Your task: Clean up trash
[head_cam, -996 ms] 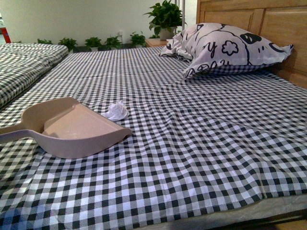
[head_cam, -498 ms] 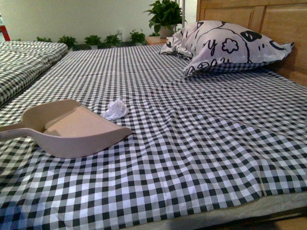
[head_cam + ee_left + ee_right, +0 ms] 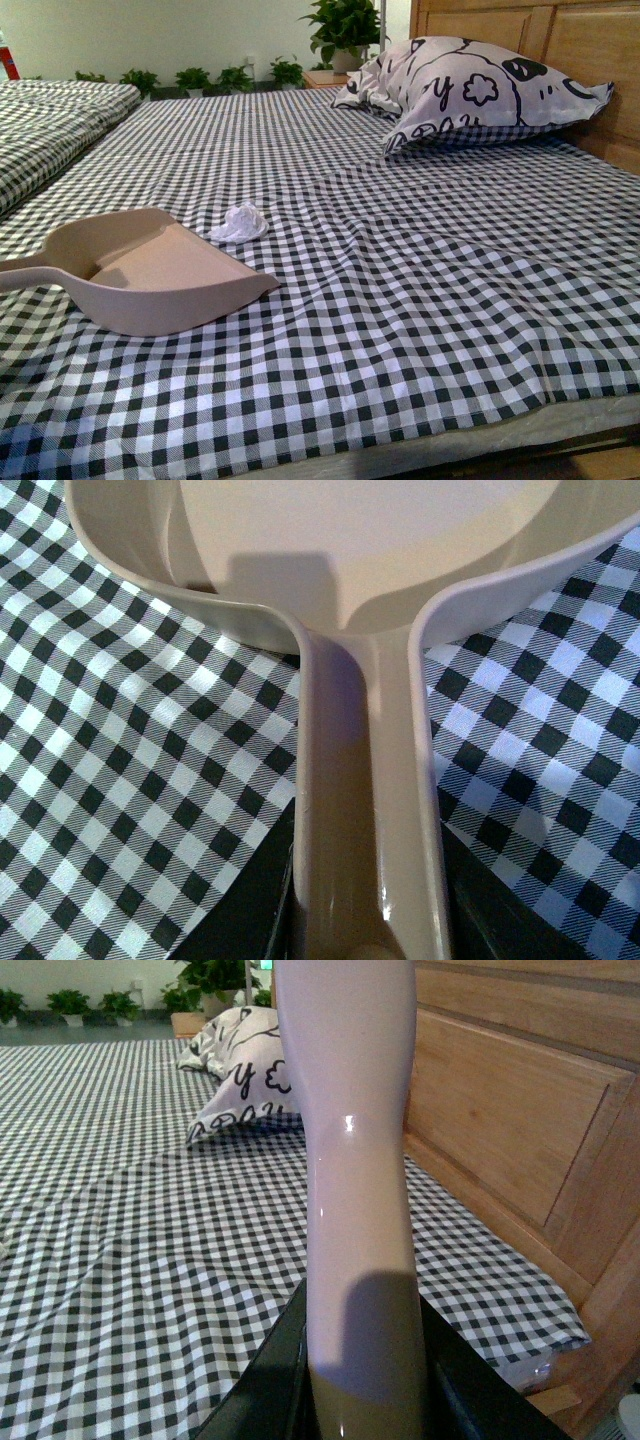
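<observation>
Paper wad [image 3: 240, 222] lies on bed [image 3: 420, 300], just beside far corner of dustpan [image 3: 150, 265] lip. Left gripper [image 3: 368, 920], nearer arm, clenched on dustpan handle. Right gripper [image 3: 365, 1400] grasps upright pale shaft [image 3: 350, 1160].

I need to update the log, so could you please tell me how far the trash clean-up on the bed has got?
Done: the dustpan sits on the checked bed, its lip near the crumpled tissue; its tray looks empty. In hand: the left tool grips the dustpan's handle, and the right tool grips a pale handle whose far end is out of view. Left: getting the tissue into the dustpan.
</observation>
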{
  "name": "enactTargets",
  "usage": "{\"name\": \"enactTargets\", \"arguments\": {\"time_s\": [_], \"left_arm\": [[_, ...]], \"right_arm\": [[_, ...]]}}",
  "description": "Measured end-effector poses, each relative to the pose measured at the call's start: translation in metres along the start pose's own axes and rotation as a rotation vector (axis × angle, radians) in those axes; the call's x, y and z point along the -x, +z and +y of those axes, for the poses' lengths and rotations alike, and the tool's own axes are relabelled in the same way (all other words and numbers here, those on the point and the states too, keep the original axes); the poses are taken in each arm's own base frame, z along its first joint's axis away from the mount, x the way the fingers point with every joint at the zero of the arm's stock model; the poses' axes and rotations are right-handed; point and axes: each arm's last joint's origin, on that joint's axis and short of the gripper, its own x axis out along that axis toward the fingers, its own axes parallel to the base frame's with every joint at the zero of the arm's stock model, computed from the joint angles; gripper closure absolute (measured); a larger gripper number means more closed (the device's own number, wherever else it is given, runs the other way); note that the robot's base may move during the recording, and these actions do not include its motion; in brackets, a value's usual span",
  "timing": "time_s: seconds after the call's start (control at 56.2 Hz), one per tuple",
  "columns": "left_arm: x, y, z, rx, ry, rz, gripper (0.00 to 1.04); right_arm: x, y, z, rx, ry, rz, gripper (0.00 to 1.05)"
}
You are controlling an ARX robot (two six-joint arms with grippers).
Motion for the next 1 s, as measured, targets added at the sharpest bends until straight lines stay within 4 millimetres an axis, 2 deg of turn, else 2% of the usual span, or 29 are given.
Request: {"name": "enactTargets", "arguments": {"time_s": [0.871, 0.942, 0.996], "left_arm": [[0.001, -0.003, -0.001, -0.003, -0.006, 0.028, 0.78], [0.001, -0.003, -0.001, -0.002, -0.006, 0.028, 0.78], [0.002, -0.003, -0.001, -0.002, -0.005, 0.029, 0.78]], "right_arm": [[0.000, 0.000, 0.000, 0.000, 0.000, 0.000, 0.84], [-0.010, 0.002, 0.001, 0.068, 0.070, 0.171, 0.84], [-0.025, 0.007, 0.002, 0.103, 0.104, 0.276, 0.84]]}}
